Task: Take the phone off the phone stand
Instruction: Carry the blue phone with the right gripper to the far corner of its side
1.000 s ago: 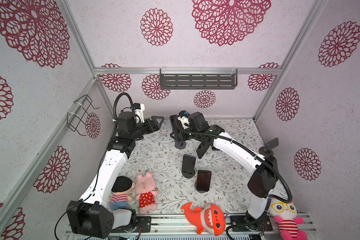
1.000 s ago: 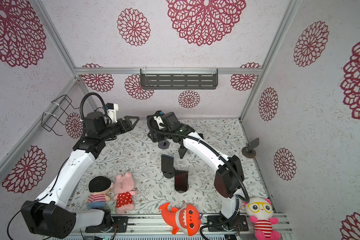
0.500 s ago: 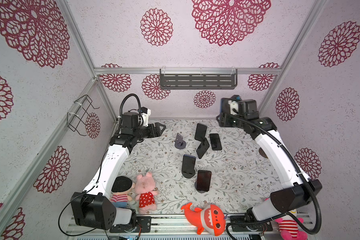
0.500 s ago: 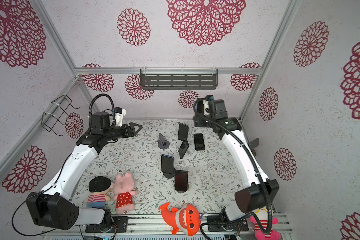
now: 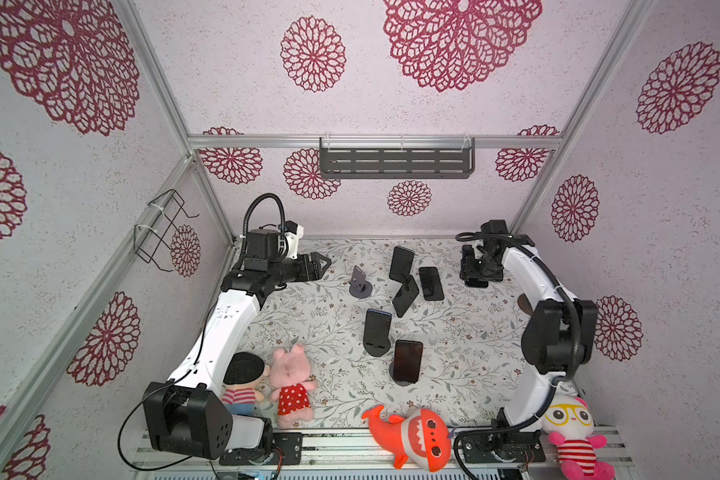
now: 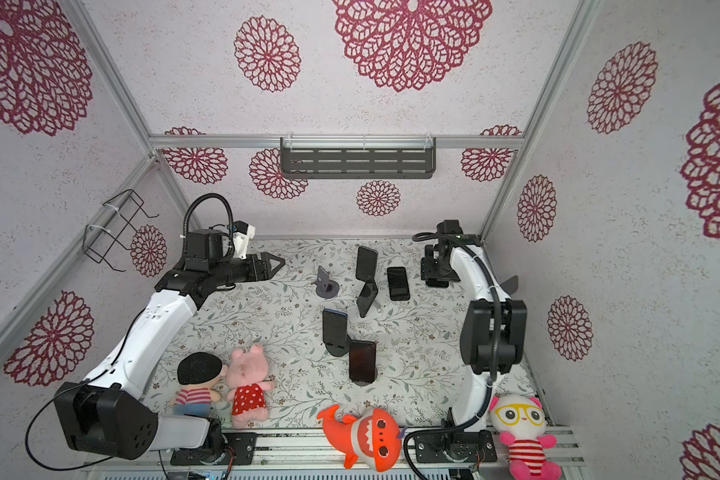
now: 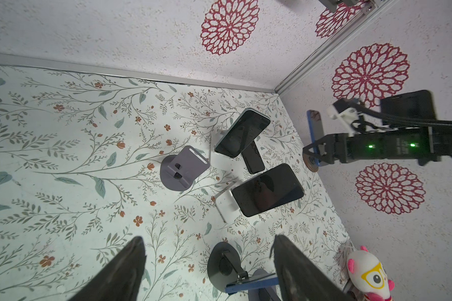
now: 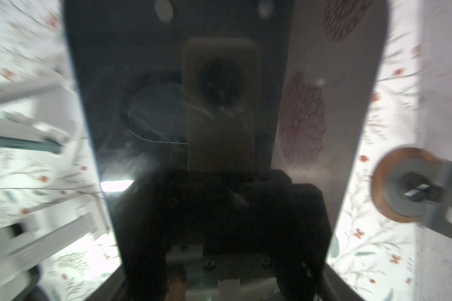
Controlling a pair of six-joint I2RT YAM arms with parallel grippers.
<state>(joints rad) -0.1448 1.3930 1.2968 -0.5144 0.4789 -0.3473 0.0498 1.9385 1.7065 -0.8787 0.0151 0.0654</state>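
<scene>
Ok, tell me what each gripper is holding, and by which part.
Right gripper: a blue-edged phone, apparently clamped across its width near one end; the exact contact is hidden. Left gripper: open, holding nothing.

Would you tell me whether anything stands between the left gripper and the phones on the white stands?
Yes: the empty grey stand sits roughly between the open left gripper and both, the rear phone and the front phone.

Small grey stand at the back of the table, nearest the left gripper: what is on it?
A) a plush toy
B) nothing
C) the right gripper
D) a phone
B: the grey stand shows its bare backplate and front lip in both top views and the left wrist view.
</scene>
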